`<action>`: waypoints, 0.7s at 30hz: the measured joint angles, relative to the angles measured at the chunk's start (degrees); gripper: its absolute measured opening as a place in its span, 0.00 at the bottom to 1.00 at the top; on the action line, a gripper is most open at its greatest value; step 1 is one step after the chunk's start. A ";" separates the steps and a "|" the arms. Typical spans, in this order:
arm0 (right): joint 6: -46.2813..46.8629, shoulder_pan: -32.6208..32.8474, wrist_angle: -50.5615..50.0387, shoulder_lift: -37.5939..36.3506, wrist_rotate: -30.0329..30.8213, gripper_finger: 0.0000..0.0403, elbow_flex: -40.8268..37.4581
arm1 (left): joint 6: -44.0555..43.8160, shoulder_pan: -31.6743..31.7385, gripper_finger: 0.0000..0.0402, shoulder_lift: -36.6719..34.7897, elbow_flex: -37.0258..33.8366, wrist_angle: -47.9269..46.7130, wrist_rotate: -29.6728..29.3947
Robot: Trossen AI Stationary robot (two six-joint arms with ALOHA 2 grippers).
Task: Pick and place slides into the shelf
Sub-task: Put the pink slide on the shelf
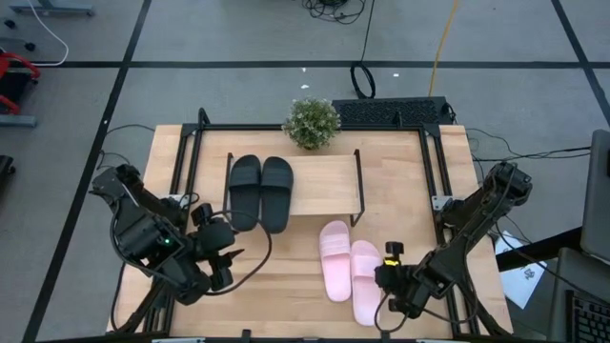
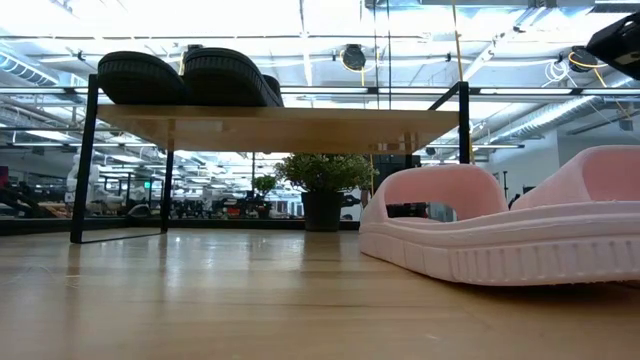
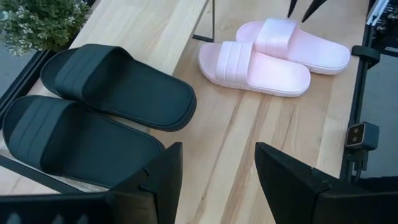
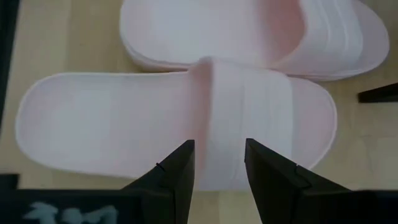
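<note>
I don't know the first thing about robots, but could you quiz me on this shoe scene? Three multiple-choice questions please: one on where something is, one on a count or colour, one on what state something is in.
1. Where does the black pair lie?
A. on the shelf
B. on the floor
C. under the plant

2. How many slides are pale pink?
A. one
B. two
C. four

3. What is the right gripper doing?
A. squeezing a black slide
B. lifting the plant
C. open, aimed at the strap of a pink slide

Answers:
1 A: the low view shows the black soles resting on the top board.
2 B: the pink pair lies side by side on the table.
3 C: its fingers stand apart, nothing between them. The left gripper waits open near the black pair.
</note>
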 joint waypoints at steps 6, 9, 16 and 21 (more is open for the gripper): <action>-0.42 -1.30 2.12 0.00 -0.64 0.33 0.00 | 0.29 0.61 0.49 0.00 0.00 -0.01 -0.02; -0.63 -1.32 3.14 0.00 -3.00 0.33 0.00 | 0.33 0.62 0.49 0.00 0.00 0.00 -0.02; -0.31 -1.84 2.08 0.11 -2.89 0.33 -0.04 | 1.09 0.62 0.49 0.00 0.00 -0.02 -0.02; -0.28 -2.45 2.34 1.18 -2.93 0.33 -0.04 | 1.38 0.62 0.49 0.00 0.00 -0.02 -0.02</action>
